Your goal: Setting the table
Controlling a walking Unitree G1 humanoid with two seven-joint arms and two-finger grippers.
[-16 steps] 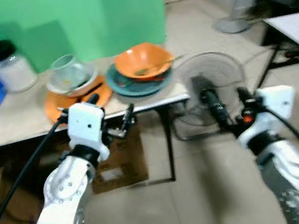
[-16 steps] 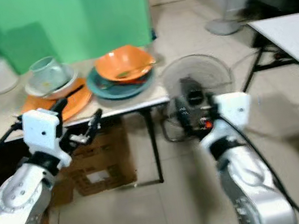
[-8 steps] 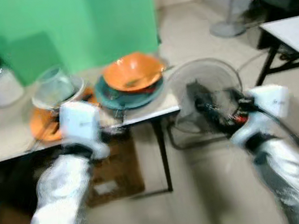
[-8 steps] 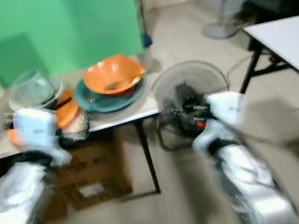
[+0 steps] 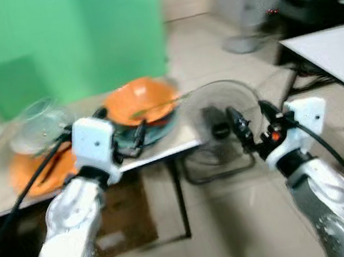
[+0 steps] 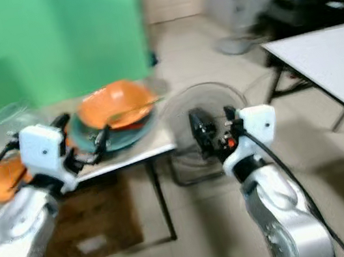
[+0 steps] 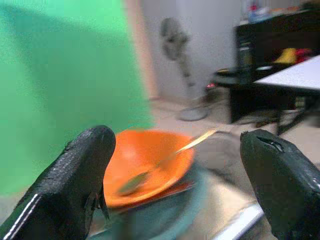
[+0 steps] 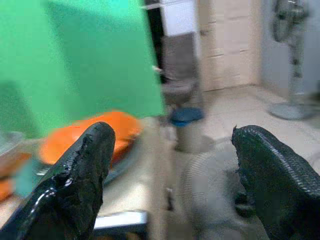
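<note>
An orange bowl (image 5: 140, 102) with a spoon (image 7: 165, 160) in it rests on a teal plate (image 5: 164, 122) at the right end of a pale table (image 5: 162, 151). To its left a glass bowl (image 5: 37, 118) sits on a white dish over an orange plate (image 5: 31, 173). My left gripper (image 5: 120, 125) is open at the table's front edge, just before the teal plate. My right gripper (image 5: 253, 121) is open in the air right of the table, in front of a floor fan. Nothing is between either pair of fingers.
A round floor fan (image 5: 223, 116) stands on the tiled floor beside the table's right end. A white table (image 5: 334, 48) is at the right. A green screen (image 5: 57, 35) backs the dishes. A cardboard box (image 5: 117, 217) lies under the table.
The whole picture has shifted, so the camera has moved; the dishes now sit further left. My left gripper has stayed level with the table edge. Both grippers stay open.
</note>
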